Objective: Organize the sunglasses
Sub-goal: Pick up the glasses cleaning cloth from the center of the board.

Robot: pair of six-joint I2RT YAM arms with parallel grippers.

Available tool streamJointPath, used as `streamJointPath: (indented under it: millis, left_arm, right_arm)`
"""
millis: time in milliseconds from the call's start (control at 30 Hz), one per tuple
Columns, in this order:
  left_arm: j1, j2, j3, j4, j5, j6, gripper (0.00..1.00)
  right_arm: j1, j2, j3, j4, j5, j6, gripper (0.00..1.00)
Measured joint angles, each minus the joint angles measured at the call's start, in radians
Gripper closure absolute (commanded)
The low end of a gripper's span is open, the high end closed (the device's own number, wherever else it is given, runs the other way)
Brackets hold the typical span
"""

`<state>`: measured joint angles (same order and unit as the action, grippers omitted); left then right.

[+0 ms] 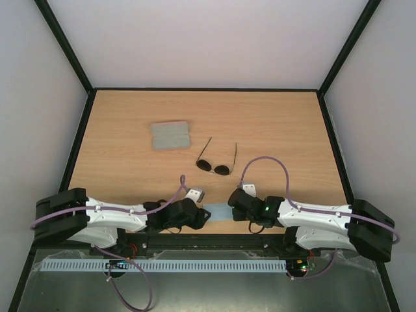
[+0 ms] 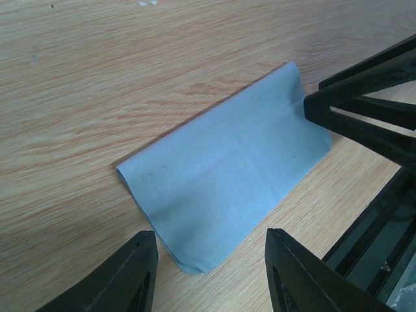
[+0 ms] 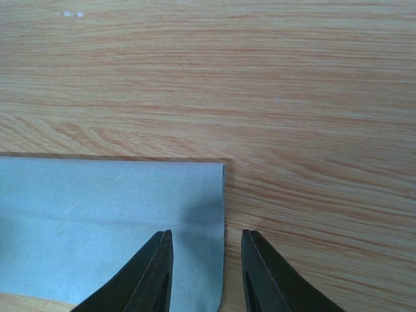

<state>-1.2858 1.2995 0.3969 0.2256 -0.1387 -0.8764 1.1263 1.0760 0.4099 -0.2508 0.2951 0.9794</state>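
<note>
The sunglasses [image 1: 214,166], with round dark lenses and thin temple arms pointing away, lie on the wooden table [image 1: 279,130] just beyond both grippers. They do not show in either wrist view. My left gripper [image 1: 205,217] [image 2: 209,235] is open, its tips either side of the near corner of a folded light blue cloth [image 2: 221,169] [image 1: 218,211]. My right gripper [image 1: 231,204] [image 3: 207,234] is open too, straddling the cloth's [image 3: 104,214] right edge. The cloth lies flat, and neither gripper holds it. The right gripper's fingers [image 2: 351,120] show at the cloth's far end in the left wrist view.
An open glasses case [image 1: 169,136] with grey lining lies at the back left of the table. Black frame rails border the table on the left, the right and the near side.
</note>
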Motion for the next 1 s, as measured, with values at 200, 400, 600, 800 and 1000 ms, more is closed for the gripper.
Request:
streamJointPath:
  millis: [200, 400, 600, 800, 1000]
  left_arm:
    - [0.008, -0.002, -0.008, 0.000, 0.000, 0.000, 0.51]
    - [0.011, -0.021, -0.018, -0.001, 0.000, 0.000, 0.52]
    - [0.011, -0.040, -0.021, -0.001, 0.000, 0.000, 0.52]
    - [0.011, -0.048, -0.032, -0.002, 0.000, 0.000, 0.52]
    - [0.011, -0.045, -0.034, 0.001, 0.003, 0.000, 0.52]
  right_arm:
    - [-0.005, 0.047, -0.004, 0.044, -0.018, -0.009, 0.73]
    - [-0.006, 0.063, -0.010, 0.090, -0.023, -0.010, 0.80]
    - [-0.007, 0.081, -0.010, 0.124, -0.026, -0.007, 0.87]
    - [-0.007, 0.070, -0.019, 0.131, -0.027, -0.003, 0.81]
    - [-0.007, 0.042, -0.028, 0.116, -0.026, 0.003, 0.78]
